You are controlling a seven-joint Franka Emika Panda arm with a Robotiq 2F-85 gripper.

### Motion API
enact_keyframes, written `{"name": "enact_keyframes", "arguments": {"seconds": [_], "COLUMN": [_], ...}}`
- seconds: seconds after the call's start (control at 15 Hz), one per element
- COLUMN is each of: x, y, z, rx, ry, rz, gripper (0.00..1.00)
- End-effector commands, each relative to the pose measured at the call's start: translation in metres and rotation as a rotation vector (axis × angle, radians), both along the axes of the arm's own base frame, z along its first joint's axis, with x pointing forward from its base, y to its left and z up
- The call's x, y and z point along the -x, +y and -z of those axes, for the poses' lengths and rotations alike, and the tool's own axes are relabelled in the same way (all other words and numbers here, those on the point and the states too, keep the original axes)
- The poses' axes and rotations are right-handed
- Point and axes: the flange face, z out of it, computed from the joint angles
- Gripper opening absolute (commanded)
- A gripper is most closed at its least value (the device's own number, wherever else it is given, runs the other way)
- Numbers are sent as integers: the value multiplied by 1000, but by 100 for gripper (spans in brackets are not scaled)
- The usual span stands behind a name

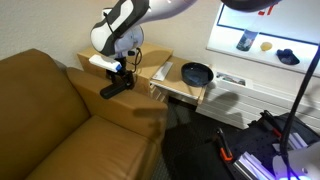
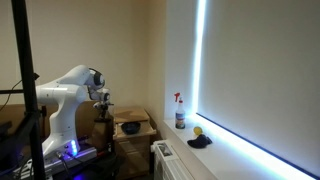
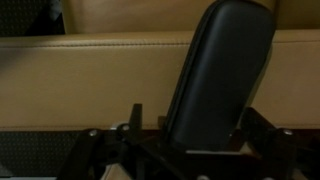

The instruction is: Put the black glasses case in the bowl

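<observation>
Case [image 3: 222, 65], seen from the wrist, lies on the sofa armrest [image 1: 125, 108], its near end between the jaws of the gripper [image 3: 195, 128], which are open around it. An end grip would probably keep the fingers off the cushion. The bowl [image 1: 196, 72] sits on the table [image 1: 185, 92], well apart, so the carry is not yet done.

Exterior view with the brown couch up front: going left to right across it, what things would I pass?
brown couch → black glasses case on the armrest → dark bowl → bottle → yellow object → dark blue cloth
</observation>
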Motion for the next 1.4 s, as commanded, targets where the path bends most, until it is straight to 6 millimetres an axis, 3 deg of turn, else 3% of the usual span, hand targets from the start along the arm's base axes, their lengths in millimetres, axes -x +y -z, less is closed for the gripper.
{"name": "enact_keyframes", "arguments": {"seconds": [0.0,0.33,0.4,0.47,0.8,1.0,1.33], "x": [-7,-11,-12,-13,-18,-20,-15], "y": [8,11,12,12,12,8,-2], "z": [14,27,29,31,28,16,-31], "rx": [7,-1,-8,-5,-27,-35,-14], "ry": [-13,-5,-2,0,-10,-15,-11], "rz": [-8,-13,-15,-15,3,10,4], "gripper": [100,100,75,74,39,31,29]}}
